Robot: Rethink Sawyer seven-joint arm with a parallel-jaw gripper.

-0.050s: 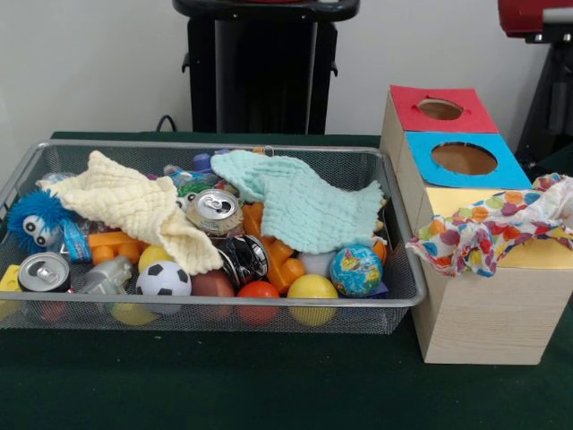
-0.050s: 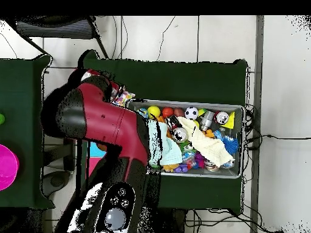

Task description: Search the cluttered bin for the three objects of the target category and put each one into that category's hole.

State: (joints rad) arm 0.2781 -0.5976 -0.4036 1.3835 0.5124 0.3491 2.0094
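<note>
The wire bin (image 1: 394, 296) is holding balls, cans and two cloths. A spotted cloth (image 1: 488, 228) is lying over the wooden box (image 1: 488, 318). The fingers are closed.

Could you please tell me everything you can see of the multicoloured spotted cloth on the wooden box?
The spotted cloth is thin, white fabric printed with orange, red, blue and green dots. It lies crumpled over the yellow top of the wooden box, covering that section's middle, with one corner hanging over the side facing the wire bin.
</note>
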